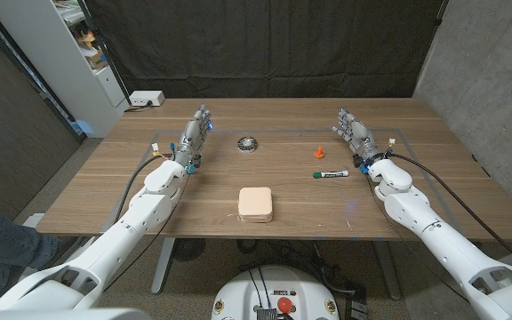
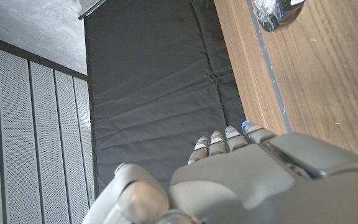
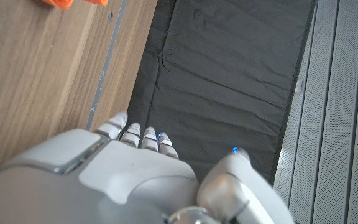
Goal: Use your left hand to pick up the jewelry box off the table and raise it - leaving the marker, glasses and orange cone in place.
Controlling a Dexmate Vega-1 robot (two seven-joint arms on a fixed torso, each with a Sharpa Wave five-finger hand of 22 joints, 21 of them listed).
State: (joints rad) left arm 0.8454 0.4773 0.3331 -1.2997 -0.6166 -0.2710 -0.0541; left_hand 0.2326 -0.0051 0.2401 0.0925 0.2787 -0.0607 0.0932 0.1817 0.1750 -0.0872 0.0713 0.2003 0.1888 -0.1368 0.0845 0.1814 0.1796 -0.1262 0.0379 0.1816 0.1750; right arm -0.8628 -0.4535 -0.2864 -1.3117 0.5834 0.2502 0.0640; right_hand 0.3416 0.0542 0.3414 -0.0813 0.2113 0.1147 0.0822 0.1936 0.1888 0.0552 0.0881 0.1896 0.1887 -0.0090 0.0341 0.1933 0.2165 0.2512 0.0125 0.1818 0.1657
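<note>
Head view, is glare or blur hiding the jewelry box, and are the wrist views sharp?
Head view: even light, no glare; the jewelry box reads sharp with a soft shadow, though the glasses are small and hard to make out. Left wrist view: the left robot hand up close looks soft, the table grain clear. Right wrist view: likewise, the orange cone cut off at the edge.

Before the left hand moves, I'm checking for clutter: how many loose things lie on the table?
4: the jewelry box at the near middle, the glasses at the far middle, the orange cone to their right, and the marker nearer than the cone.
</note>
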